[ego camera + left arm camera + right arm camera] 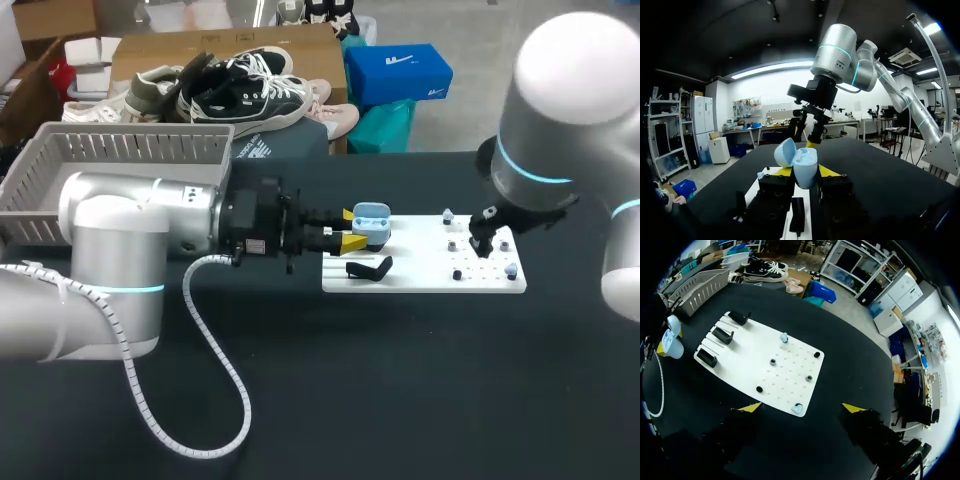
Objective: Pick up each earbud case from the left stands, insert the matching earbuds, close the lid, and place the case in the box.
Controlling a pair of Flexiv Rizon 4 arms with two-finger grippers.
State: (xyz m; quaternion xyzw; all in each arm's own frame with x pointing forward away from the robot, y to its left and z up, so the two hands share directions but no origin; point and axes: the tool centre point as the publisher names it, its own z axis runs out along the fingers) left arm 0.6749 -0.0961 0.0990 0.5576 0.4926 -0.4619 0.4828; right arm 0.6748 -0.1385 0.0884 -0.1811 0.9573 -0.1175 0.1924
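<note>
My left gripper (350, 228) is shut on a light-blue earbud case (371, 225), held just over the left end of the white board (420, 278). In the left wrist view the case (805, 167) stands upright between the yellow fingertips (828, 171) with its lid (785, 151) swung open. My right gripper (483, 243) hangs open above the board's right half, over the pegs. Under it in the right wrist view lie two light-blue earbuds (784, 336) (797, 409) and several empty dark pegs (773, 361). Three black stands (722, 335) line the board's left side.
A grey slatted basket (120, 160) sits at the table's back left, behind my left arm. The left arm's white cable (215, 370) loops over the black tabletop in front. One black stand (370, 268) lies just below the held case.
</note>
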